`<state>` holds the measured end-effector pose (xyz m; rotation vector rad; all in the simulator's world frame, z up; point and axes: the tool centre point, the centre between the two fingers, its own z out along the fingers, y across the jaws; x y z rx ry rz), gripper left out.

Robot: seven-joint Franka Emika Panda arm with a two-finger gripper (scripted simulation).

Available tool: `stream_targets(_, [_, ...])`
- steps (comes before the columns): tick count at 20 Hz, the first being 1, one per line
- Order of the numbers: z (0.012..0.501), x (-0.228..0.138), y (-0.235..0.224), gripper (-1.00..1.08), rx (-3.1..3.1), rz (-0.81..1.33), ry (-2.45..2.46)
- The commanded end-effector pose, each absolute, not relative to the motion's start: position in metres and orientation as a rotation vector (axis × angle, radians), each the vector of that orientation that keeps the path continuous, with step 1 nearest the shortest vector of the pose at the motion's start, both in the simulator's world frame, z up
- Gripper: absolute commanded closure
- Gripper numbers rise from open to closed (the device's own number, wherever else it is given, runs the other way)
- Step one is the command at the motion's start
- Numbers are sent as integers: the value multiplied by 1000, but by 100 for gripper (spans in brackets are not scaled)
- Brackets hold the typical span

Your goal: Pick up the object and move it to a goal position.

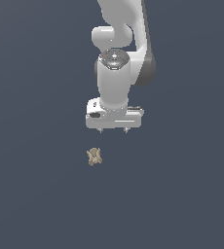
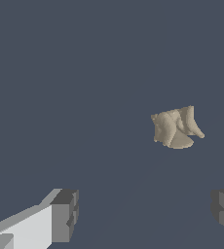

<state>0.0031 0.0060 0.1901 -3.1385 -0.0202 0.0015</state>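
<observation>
My end effector (image 1: pixel 113 130) hangs above dark worktop (image 1: pixel 36 194), fingers pointing down, spread wide, nothing between them. Wrist view shows both fingertips (image 2: pixel 65 214) far apart with bare surface in gap. Object (image 1: pixel 94 156), tiny tan knobbly lump, lies on worktop below me and slightly toward exterior view's left, clear of my fingers, no contact. In wrist view object (image 2: pixel 176 127) sits beyond fingertips, nearer dark one at frame edge. White arm (image 1: pixel 116 73) rises straight behind wrist.

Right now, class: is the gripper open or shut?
Open. The wrist view shows the gripper with its fingers wide apart, nothing between them; the object lies beyond.
</observation>
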Motion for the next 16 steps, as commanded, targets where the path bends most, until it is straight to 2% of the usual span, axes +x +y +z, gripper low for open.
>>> stream_targets(1, [190,3,6,-92,-3138,2,-20])
stream_targets(16, [202,8,18,-92,-3146,-17,-134])
